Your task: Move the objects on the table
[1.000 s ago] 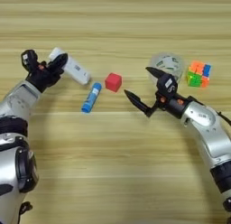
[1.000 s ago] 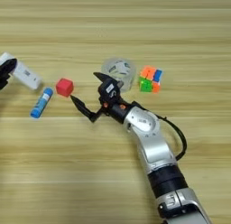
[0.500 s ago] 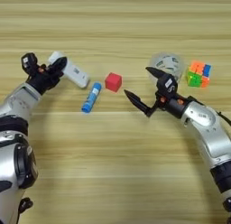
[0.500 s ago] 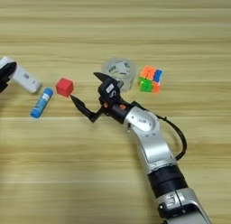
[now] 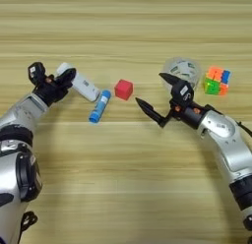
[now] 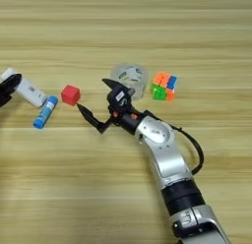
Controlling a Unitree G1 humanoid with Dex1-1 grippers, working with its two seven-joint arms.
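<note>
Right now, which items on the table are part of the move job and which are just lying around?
Job:
white box, in left pincer
glue stick
red cube
tape roll
puzzle cube
right pincer, open

Lying about:
nothing besides the table

The counter (image 5: 128, 189) looks like light-brown wood with fine lengthwise grain and a smooth, faintly satin face. On it, the tape roll (image 5: 183, 71) is clear glossy plastic, beside it the puzzle cube (image 5: 216, 80) shows shiny plastic tiles, and the red cube (image 5: 123, 89) left of the roll looks matt. The glue stick (image 5: 100, 106) is smooth blue plastic, the white box (image 5: 81, 84) looks matt with a label, and both arms wear smooth silver-grey shells ending in matt black jaws.
</note>
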